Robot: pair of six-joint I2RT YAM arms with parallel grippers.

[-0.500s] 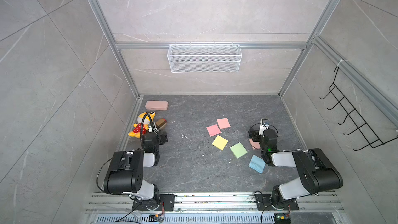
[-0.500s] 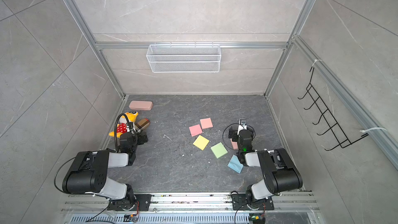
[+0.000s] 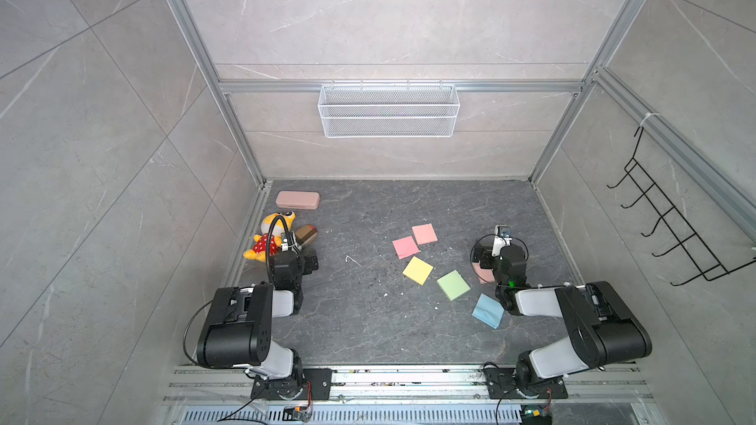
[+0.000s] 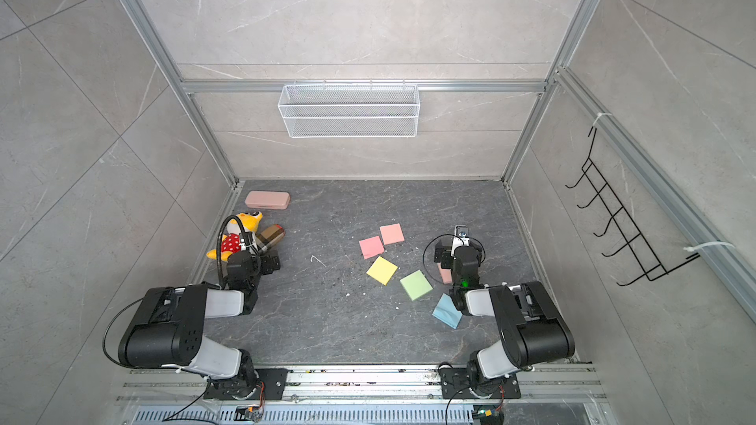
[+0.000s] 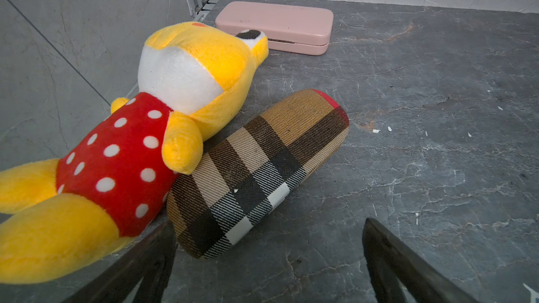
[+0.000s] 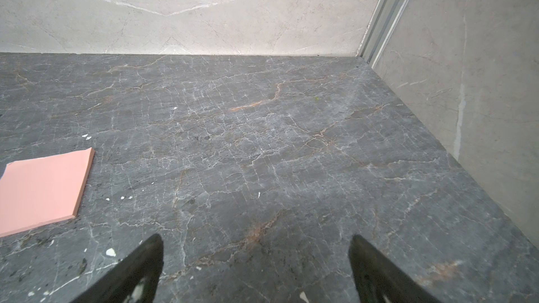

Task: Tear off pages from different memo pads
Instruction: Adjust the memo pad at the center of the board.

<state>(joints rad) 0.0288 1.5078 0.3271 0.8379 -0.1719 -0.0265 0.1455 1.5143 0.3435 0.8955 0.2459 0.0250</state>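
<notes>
On the bench [image 3: 368, 320] between the arms, both top views show pastel memo pads [image 3: 417, 270] scattered, none visibly torn. Left wrist view: left gripper [image 5: 268, 263] fingers [image 5: 393, 266] wide, empty, plush toy [image 5: 131, 147] just ahead. Right wrist view: right gripper [image 6: 256, 266] wide, empty, salmon pad [image 6: 43, 188] beside its fingers. The tearing apparently lies all ahead.

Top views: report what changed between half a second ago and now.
Nothing visibly changed. Both arms keep their poses, with the left gripper and right gripper open and empty. The memo pads lie where they were, and so do the plush toy, the plaid case and the pink case.
</notes>
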